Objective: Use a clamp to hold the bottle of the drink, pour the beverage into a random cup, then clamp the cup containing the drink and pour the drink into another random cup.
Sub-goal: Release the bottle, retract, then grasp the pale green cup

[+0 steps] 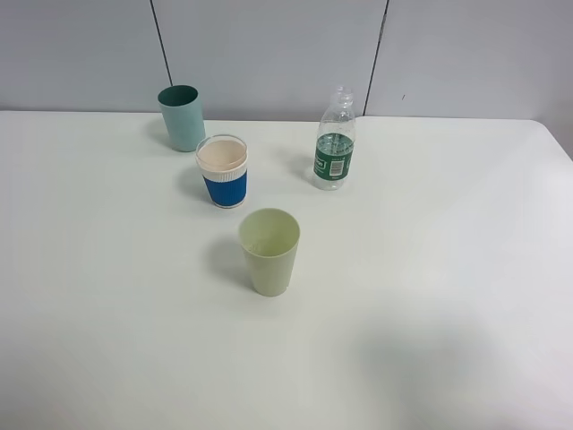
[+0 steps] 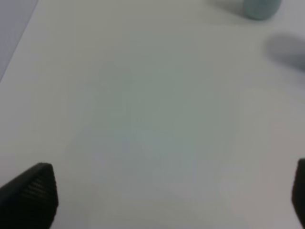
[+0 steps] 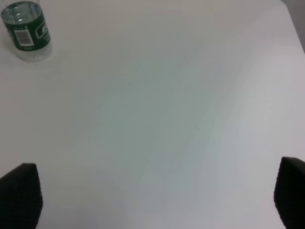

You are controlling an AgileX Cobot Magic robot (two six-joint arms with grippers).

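Black ribbed fingers [image 2: 29,196] of your left gripper [image 2: 167,193] sit in the lower corners of its wrist view, spread wide with only bare white worktop [image 2: 143,119] between them. Your right gripper [image 3: 156,191] is the same: fingers [image 3: 19,193] well apart and holding nothing.

In the high view, the plain pale yellow-green plastic tumbler [image 1: 269,251] stands upright just left of centre and looks empty. Above it and slightly left is the white cup with a blue band [image 1: 223,172]. To that cup's right stands the small clear plastic bottle with a green label [image 1: 335,143], uncapped and upright. The teal tumbler [image 1: 182,117] is farthest back, at upper left.

You appear to be at the very start, with the bottle not yet gripped. The right gripper seems better placed, since the bottle shows in the upper left corner of its wrist view. Judging by that, bring the fingers around the labelled body and close firmly. Keep the bottle upright, because nothing seals its mouth.

Neither arm shows in the high view. The right wrist view cuts off the bottle's neck. The left wrist view catches only a blurred base of the teal tumbler at its top edge. You cannot read the level of the clear beverage [image 1: 333,182] with confidence, and the teal tumbler's dark interior hides any contents.
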